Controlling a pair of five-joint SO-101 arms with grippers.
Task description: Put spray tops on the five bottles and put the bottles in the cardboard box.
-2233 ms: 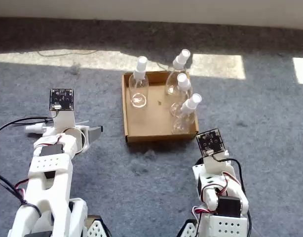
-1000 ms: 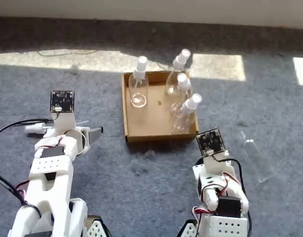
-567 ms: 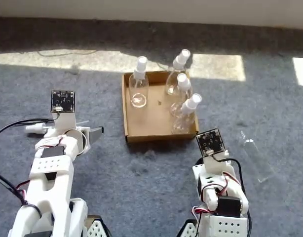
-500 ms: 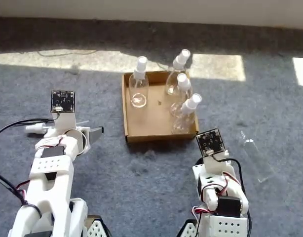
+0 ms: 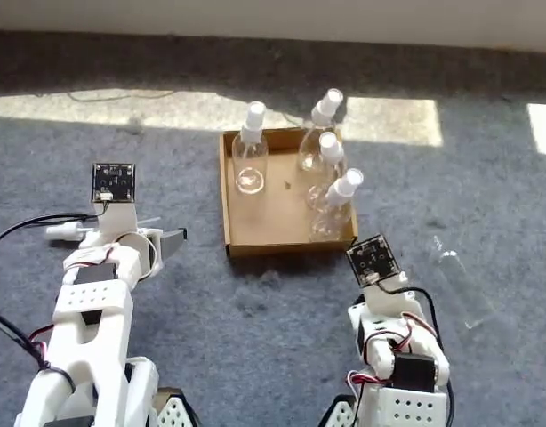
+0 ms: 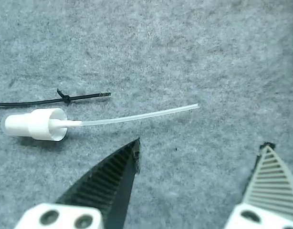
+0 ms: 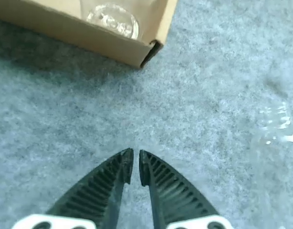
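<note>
The cardboard box [image 5: 275, 233] lies open on the grey carpet, with several clear bottles [image 5: 250, 160] standing in it, each with a white spray top. Another clear bottle [image 5: 457, 281] without a top lies on the carpet right of the box, faintly visible in the right wrist view as the bare bottle [image 7: 279, 130]. A loose white spray top [image 6: 35, 124] with its thin tube [image 6: 137, 115] lies on the carpet just ahead of my open left gripper [image 6: 202, 143]. My right gripper [image 7: 136, 152] is shut and empty, low over the carpet near the box's corner [image 7: 152, 46].
A thin black cable [image 6: 51, 100] runs beside the spray top. Sunlit patches [image 5: 393, 119] fall on the carpet behind the box. Open carpet lies between the two arms and in front of the box.
The bare bottle has appeared on the carpet right of the box. My right wrist has just turned slightly to the left. The left arm holds still.
</note>
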